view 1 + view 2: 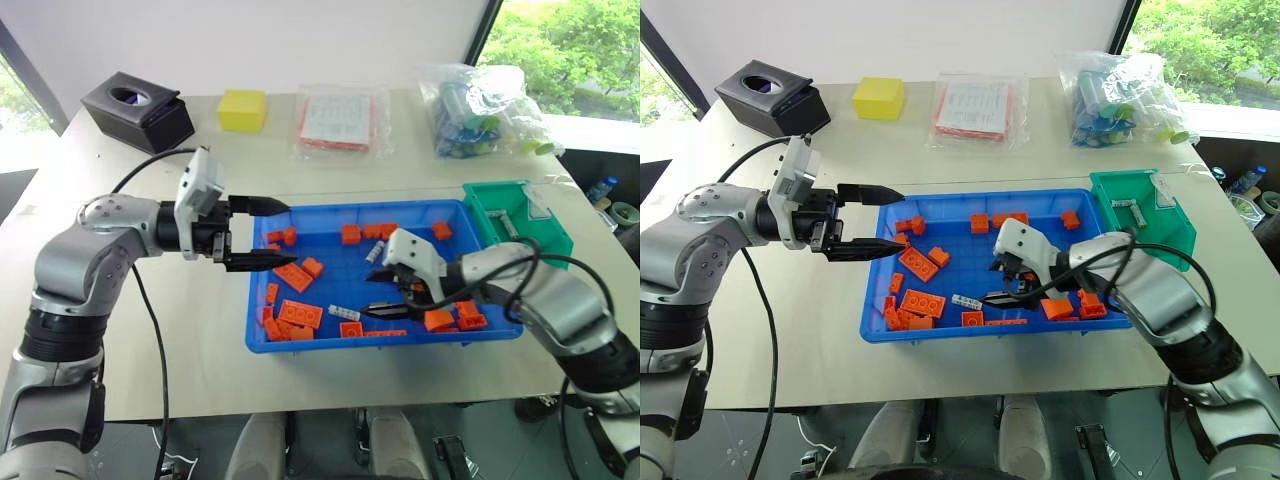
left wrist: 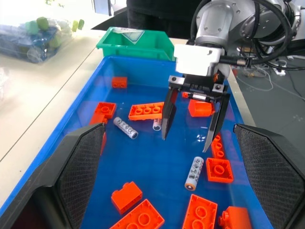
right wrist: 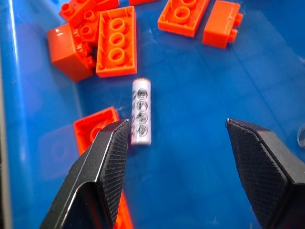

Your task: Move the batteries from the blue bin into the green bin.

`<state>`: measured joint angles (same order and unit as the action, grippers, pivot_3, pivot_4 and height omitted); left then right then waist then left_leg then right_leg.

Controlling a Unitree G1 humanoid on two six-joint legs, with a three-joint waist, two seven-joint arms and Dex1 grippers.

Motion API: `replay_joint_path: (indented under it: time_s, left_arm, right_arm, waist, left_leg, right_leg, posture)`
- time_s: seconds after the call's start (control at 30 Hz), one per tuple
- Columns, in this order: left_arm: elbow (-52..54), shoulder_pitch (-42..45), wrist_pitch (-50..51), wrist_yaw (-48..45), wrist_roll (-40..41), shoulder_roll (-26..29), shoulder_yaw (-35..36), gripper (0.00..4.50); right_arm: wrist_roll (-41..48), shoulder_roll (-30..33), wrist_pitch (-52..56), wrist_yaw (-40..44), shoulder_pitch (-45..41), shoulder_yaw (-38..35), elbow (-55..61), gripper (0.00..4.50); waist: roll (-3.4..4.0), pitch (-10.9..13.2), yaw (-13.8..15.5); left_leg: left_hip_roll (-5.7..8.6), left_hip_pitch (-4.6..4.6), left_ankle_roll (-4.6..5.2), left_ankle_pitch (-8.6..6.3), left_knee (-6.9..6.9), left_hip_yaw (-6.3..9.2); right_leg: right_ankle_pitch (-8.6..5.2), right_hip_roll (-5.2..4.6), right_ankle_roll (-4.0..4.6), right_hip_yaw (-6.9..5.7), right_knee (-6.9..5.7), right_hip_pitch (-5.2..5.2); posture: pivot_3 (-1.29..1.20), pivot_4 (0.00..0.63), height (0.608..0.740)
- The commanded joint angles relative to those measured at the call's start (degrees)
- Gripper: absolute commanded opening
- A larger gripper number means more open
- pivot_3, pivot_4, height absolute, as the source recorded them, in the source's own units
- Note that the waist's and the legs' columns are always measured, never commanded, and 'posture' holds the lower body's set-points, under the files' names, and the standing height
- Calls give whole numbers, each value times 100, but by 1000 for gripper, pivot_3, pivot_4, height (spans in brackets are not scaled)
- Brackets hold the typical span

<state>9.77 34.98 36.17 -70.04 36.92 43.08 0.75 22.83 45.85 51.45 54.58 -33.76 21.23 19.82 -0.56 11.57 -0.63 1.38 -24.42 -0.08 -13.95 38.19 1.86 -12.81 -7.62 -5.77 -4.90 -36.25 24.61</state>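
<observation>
Three batteries lie loose in the blue bin (image 1: 300,345); your right gripper (image 2: 193,125) hangs over them, jaws apart and empty.
Centre the nearest battery (image 3: 141,111) between the fingers before closing (it sits just beside one fingertip (image 3: 112,143) now, with an orange brick (image 3: 116,41) close by). Straddle it across its length, then carry it to the green bin (image 1: 545,235). Left gripper (image 1: 262,234) waits open at the bin's left end.
</observation>
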Motion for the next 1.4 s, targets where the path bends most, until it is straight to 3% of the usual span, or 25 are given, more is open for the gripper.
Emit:
replay_joint_path:
  time_s: [0.03, 0.47, 0.77, 1.4]
  left_arm:
    - [177, 14, -6, 24, 69, 77, 131, 4500]
    - [200, 24, -5, 147, 107, 88, 179, 4500]
    - [89, 107, -62, 137, 62, 76, 152, 4500]
    - [84, 132, -92, 163, 56, 50, 170, 4500]
  right_arm:
    - [-245, -70, -124, 194, -224, 352, -16, 3297]
    - [-887, -557, -274, 303, -504, 912, -375, 3297]
    - [-251, -830, 505, 402, -916, 143, -321, 3297]
    - [-764, -637, -93, 419, -495, 474, -464, 3297]
  waist:
    - [0, 0, 3]
    - [-1, 0, 0]
    - [-2, 0, -3]
    - [-2, 0, -4]
  left_leg:
    - [0, -1, 0, 0, -1, 0]
    - [1, 2, -1, 0, 2, -1]
    - [1, 2, -2, 1, 3, -1]
    - [3, 3, -2, 1, 4, -5]
  right_leg:
    - [0, 0, 0, 0, 0, 0]
    - [4, 1, -5, 0, -3, -1]
    - [5, 0, -5, 0, -7, -1]
    - [6, 1, -5, 0, -12, -1]
  posture:
    - [0, 150, 692]
    - [0, 150, 692]
    - [0, 150, 692]
    - [0, 150, 692]
